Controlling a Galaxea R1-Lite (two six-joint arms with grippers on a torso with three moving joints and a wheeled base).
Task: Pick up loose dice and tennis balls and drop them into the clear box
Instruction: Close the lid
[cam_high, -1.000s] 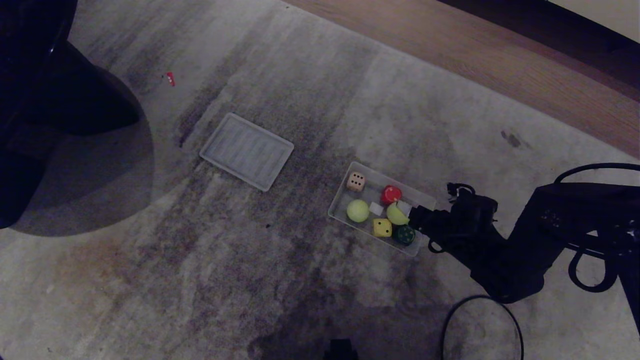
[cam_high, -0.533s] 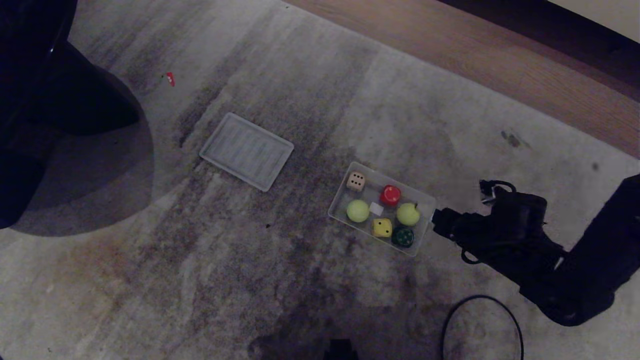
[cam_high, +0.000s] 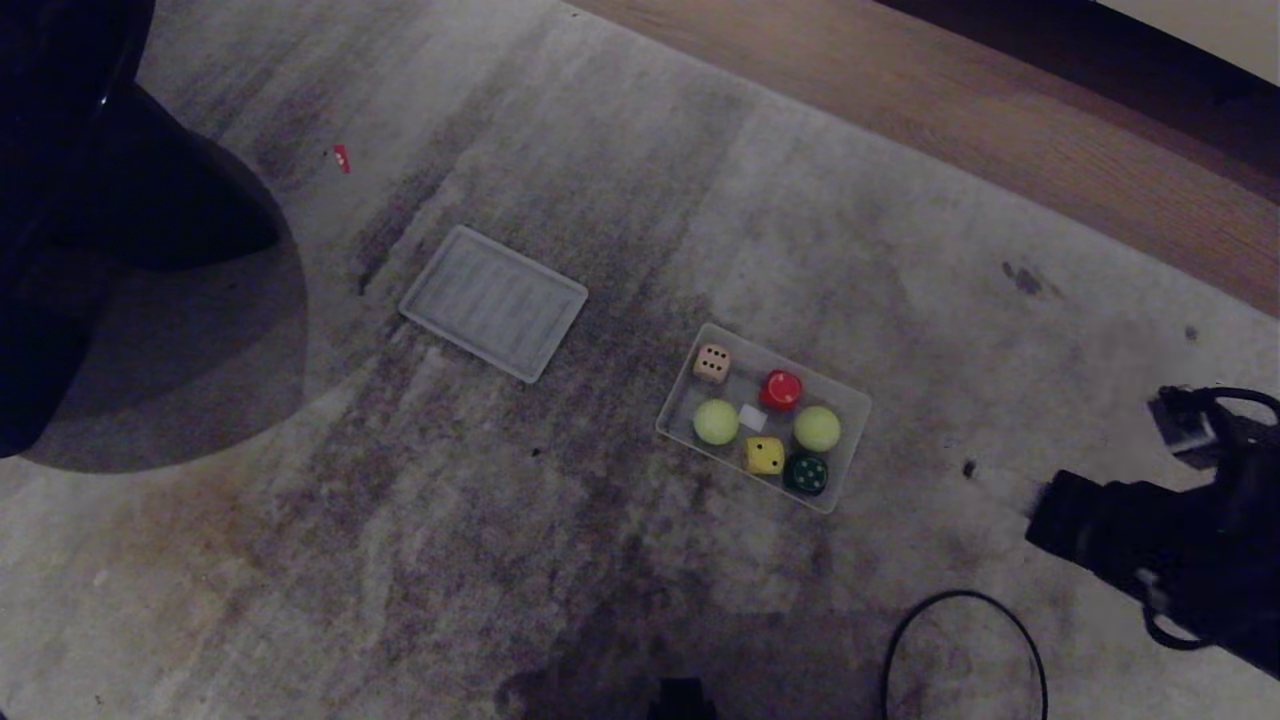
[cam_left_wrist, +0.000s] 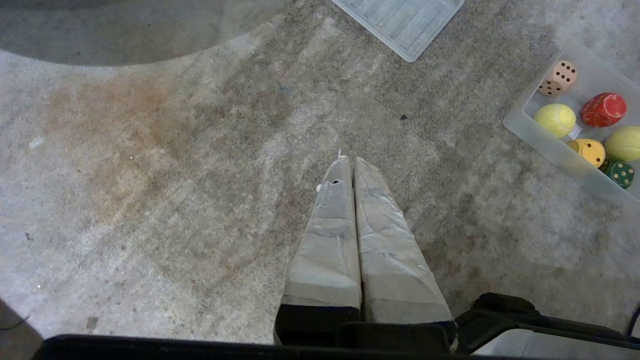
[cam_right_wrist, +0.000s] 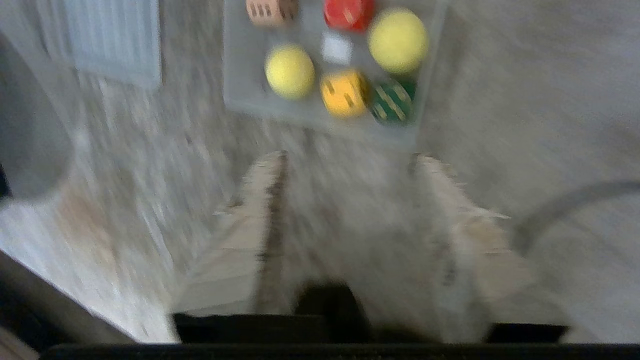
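Note:
The clear box (cam_high: 853, 405) stands on the grey carpet. Inside lie two tennis balls (cam_high: 716, 421) (cam_high: 817, 428) and several dice: beige (cam_high: 712, 363), red (cam_high: 781, 389), yellow (cam_high: 765, 455), dark green (cam_high: 806, 473). My right gripper (cam_high: 1045, 520) hangs well to the right of the box, away from it. In the right wrist view the right gripper (cam_right_wrist: 350, 160) is open and empty, pointing toward the box (cam_right_wrist: 235, 75). My left gripper (cam_left_wrist: 350, 161) is shut and empty over bare carpet, parked, with the box (cam_left_wrist: 520, 117) off to one side.
A flat ribbed clear lid (cam_high: 493, 301) lies left of the box. A black cable loop (cam_high: 965, 650) rests on the carpet near the right arm. A large dark object (cam_high: 120, 210) fills the left edge. Wooden floor (cam_high: 1000, 130) borders the carpet at the back.
My right arm has pulled back from over the box toward the right edge. The tennis ball that was at its fingers now lies free in the box.

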